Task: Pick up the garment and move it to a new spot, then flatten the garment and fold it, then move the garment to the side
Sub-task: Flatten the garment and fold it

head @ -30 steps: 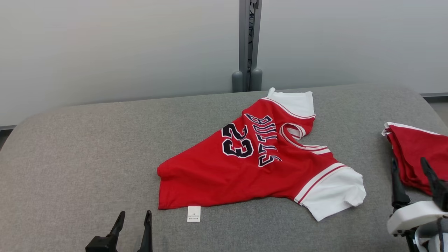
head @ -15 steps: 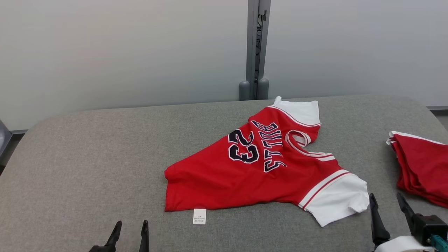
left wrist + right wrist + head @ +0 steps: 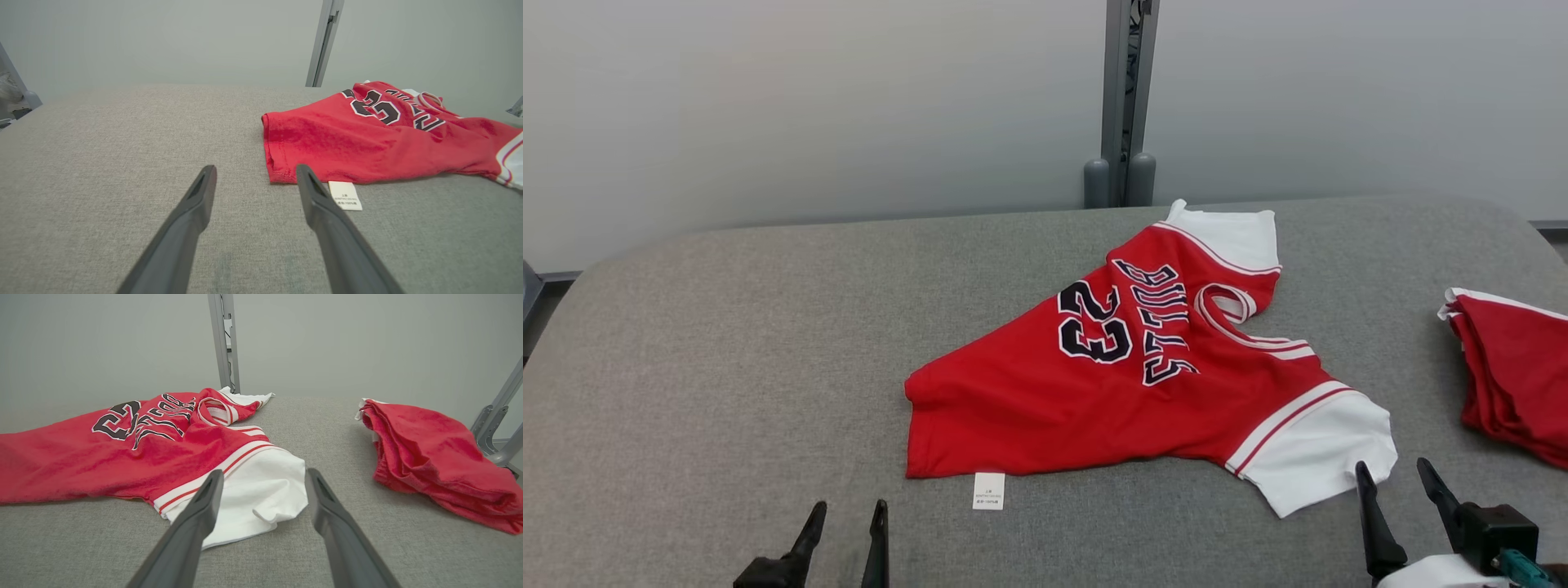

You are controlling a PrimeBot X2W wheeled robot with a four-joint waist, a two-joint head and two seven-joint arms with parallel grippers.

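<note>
The garment [image 3: 1127,384] is a red jersey with white sleeves and dark "23" lettering, lying crumpled and partly spread on the grey padded table [image 3: 727,367]. A small white care tag [image 3: 988,491] sticks out from its near hem. My left gripper [image 3: 848,516] stands open near the table's front edge, just left of the hem corner [image 3: 278,171]. My right gripper [image 3: 1395,476] is open too, its fingertips close in front of the near white sleeve [image 3: 261,494]. Nothing is between either pair of fingers.
A second pile of red cloth [image 3: 1511,367] lies folded at the table's right edge, also seen as a red pile [image 3: 429,453] in the right wrist view. A grey post [image 3: 1123,98] rises behind the table against a pale wall.
The head camera has shifted. My right gripper has come in from beside the red pile on the right to the near white sleeve. The garment lies as before.
</note>
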